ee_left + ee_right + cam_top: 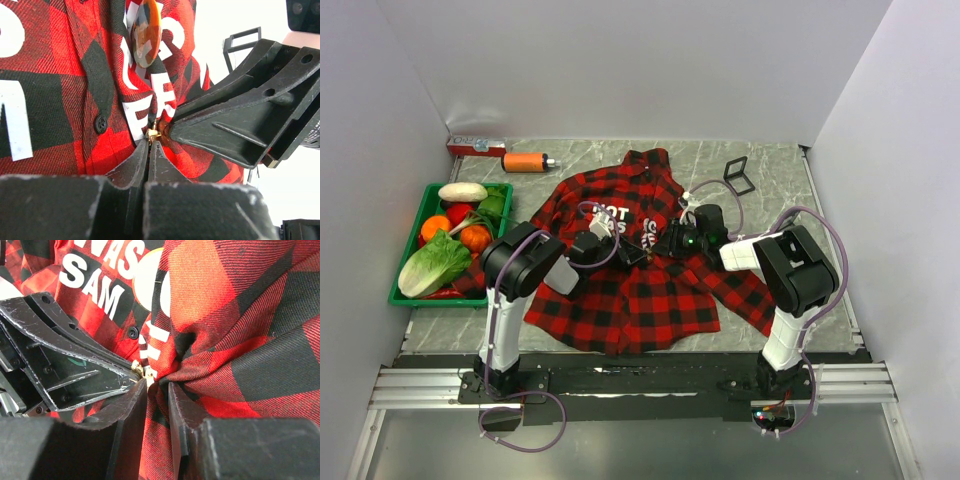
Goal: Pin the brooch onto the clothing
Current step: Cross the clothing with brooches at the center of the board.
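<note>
The shirt [620, 305] lies flat, chest up, collar at the far end, and both arms reach in to meet over the lettering, so everything is happening at one spot mid-chest.

The left claw [149, 146] comes in from the left with its jaws tight together. Whether they nip anything thin can't be told. The right claw [158, 389] faces it from the other side, jaws apart with a fold of plaid filling the gap. Whether they press that fold or merely straddle it can't be told either.

Now the brooch [146, 32]: an amber oval sitting on the chest by the white letters, straight ahead of the left claw's tips and clear of them. Its long axis runs roughly in line with that claw's reach.

And the small one: a gold piece [152, 133], probably the pin's clasp, right at the left claw's tips and just beside the right claw's nose. The left claw looks the nearer of the two, so any closing nudge is likely to travel along that line toward the oval.
</note>
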Tool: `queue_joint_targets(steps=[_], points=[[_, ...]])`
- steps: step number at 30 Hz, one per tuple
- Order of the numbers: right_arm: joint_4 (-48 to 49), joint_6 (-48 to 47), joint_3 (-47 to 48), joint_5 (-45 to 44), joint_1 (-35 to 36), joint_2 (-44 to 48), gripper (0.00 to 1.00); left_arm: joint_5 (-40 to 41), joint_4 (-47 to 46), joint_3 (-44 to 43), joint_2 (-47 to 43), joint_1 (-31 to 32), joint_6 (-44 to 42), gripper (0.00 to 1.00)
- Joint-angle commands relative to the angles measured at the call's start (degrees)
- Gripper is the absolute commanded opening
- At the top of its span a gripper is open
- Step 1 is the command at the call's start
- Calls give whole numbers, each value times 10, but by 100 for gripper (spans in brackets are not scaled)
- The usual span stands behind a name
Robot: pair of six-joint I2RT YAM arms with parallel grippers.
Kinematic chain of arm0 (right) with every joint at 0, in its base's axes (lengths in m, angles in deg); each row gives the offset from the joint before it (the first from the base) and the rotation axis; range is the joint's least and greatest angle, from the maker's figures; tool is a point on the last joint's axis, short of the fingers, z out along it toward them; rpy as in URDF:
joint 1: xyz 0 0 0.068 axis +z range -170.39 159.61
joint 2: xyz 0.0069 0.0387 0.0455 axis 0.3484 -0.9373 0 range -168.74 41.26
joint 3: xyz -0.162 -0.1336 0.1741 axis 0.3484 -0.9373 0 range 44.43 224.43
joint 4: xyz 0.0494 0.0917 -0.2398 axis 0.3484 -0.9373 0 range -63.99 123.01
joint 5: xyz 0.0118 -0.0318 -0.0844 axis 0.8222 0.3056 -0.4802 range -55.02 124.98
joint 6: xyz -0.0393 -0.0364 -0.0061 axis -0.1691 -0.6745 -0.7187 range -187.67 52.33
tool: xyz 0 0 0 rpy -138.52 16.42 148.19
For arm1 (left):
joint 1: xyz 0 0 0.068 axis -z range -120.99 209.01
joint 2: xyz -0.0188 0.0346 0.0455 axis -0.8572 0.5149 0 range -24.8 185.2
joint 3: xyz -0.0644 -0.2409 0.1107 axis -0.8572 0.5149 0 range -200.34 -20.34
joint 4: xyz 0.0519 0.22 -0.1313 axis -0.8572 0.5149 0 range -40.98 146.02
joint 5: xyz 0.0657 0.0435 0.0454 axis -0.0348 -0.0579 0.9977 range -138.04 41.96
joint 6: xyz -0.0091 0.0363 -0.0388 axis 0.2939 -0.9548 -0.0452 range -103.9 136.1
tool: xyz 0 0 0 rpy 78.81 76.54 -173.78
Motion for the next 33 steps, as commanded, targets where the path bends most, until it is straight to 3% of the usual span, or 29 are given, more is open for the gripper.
queue_joint_targets(steps=[1,33], points=[[-12,6,-10,40,8,-3,31,-19,-18,-2,16,4,0,1],[-78,-26,32,-25,56,-30,28,-35,-5,-20,9,4,-16,1]])
